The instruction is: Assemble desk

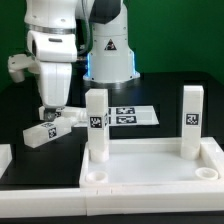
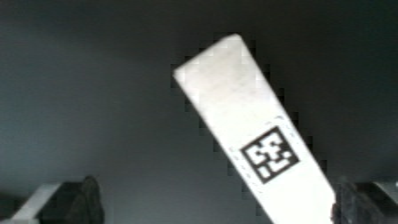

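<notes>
The desk panel [image 1: 150,186] lies flat at the front of the exterior view. Two square legs stand upright in its far corner sockets, one [image 1: 97,125] toward the exterior view's left and one [image 1: 190,118] toward its right. A third tagged leg [image 1: 47,130] lies on the black table, left of the panel. My gripper [image 1: 52,112] hangs just above that leg. In the wrist view the lying leg [image 2: 249,120] runs slantwise between my fingers [image 2: 68,205], closer to one of them. My gripper [image 2: 224,207] is open wide and holds nothing.
The marker board [image 1: 128,115] lies flat on the table behind the panel, in front of the arm's base [image 1: 108,55]. Another white part [image 1: 5,160] shows at the exterior view's left edge. The table is black.
</notes>
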Motion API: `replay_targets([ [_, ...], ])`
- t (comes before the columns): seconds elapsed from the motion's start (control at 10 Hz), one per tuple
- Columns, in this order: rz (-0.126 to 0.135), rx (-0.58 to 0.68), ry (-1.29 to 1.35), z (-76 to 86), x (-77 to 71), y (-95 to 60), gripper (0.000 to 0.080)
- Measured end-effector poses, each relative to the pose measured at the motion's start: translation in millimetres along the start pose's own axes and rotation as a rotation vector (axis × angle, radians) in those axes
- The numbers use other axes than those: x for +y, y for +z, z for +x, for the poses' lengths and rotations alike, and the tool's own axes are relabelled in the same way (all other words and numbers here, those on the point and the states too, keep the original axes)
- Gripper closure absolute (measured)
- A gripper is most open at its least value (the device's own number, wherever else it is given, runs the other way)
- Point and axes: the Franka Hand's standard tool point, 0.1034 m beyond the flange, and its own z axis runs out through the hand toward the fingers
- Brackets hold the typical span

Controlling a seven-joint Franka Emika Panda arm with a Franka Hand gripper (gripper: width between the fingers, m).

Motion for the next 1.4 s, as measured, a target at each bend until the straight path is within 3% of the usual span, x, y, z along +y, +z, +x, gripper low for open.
replay_targets([
  [0.2, 0.01, 0.005, 0.141, 2.5, -3.5, 3.2, 0.0151],
  [0.4, 0.041, 0.021, 0.36, -13.1, -7.8, 8.8, 0.0151],
  [0.6, 0.04, 0.042, 0.644, -16.5, -2.6, 9.9, 0.0151],
  [0.8, 0.089, 0.059, 1.017, -11.3, -2.0, 7.3, 0.0151],
  [0.9, 0.064, 0.056, 1.033, -11.6, 1.3, 6.5, 0.0151],
  [1.0, 0.016, 0.063, 1.033, -9.5, 1.5, 7.1, 0.0151],
  [1.4, 0.042, 0.078, 1.337, -6.3, 1.3, 10.3, 0.0151],
])
